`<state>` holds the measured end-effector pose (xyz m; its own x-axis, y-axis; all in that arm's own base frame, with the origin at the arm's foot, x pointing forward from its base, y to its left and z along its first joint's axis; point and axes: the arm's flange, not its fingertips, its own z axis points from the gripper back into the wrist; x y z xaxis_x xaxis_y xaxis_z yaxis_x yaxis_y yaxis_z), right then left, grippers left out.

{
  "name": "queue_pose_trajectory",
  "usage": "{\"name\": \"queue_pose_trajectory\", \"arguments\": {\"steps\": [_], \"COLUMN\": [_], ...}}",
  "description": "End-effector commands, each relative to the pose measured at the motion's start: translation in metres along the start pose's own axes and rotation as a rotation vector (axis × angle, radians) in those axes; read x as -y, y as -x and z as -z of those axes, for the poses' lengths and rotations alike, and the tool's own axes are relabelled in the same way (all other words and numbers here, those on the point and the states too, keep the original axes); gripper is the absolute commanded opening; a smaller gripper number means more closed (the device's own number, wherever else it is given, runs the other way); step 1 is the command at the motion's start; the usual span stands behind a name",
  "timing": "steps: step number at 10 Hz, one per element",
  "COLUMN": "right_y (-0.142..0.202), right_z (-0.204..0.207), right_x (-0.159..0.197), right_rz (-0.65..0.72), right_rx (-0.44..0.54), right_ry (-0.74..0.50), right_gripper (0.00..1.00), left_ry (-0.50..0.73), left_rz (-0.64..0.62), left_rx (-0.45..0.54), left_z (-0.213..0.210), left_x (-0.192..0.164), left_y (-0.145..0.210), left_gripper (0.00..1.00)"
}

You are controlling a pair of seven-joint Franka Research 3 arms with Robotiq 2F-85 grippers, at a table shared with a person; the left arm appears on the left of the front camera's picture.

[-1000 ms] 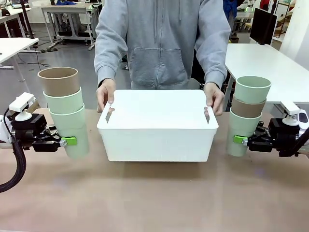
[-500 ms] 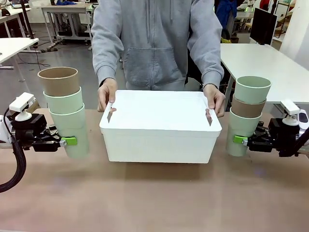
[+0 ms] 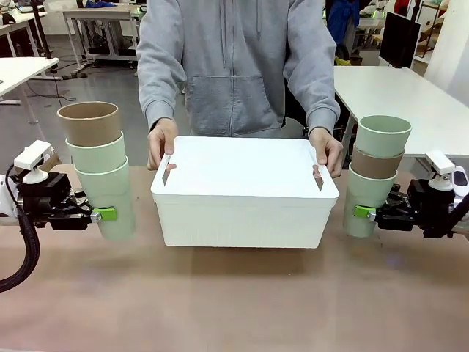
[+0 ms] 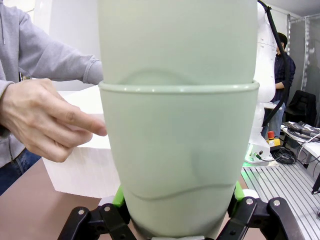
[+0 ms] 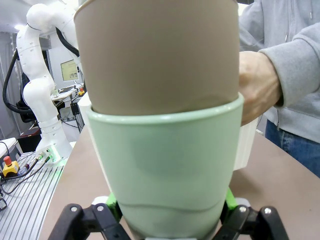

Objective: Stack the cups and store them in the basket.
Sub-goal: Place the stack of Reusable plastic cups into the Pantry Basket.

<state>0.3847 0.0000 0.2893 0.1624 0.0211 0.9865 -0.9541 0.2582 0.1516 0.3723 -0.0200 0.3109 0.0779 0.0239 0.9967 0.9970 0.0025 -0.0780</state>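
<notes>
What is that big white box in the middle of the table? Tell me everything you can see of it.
The basket is a large white rectangular bin, plastic by its look, with smooth solid walls, a rolled rim and a slot handle in each short side. It seems to rest on the table, open top up, with nothing showing inside. A person grips its short ends, one hand at each, the other hand opposite. It stands apart from the left cup stack and the right cup stack.
</notes>
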Motion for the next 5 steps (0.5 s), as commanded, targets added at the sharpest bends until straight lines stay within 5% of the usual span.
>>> {"name": "queue_pose_trajectory", "arguments": {"steps": [1, 5], "right_y": [-0.004, -0.004], "right_z": [0.0006, 0.0006], "right_x": [0.0, 0.0], "right_rz": [-0.014, -0.014], "right_rx": [0.004, 0.004], "right_ry": [0.002, 0.002], "right_gripper": [0.86, 0.86], "left_ry": [0.004, 0.004], "left_rz": [0.007, 0.007], "left_rx": [0.009, 0.009], "left_z": [0.0011, 0.0011], "left_x": [0.0012, 0.0012], "left_y": [-0.0032, -0.0032], "left_gripper": [0.85, 0.85]}}
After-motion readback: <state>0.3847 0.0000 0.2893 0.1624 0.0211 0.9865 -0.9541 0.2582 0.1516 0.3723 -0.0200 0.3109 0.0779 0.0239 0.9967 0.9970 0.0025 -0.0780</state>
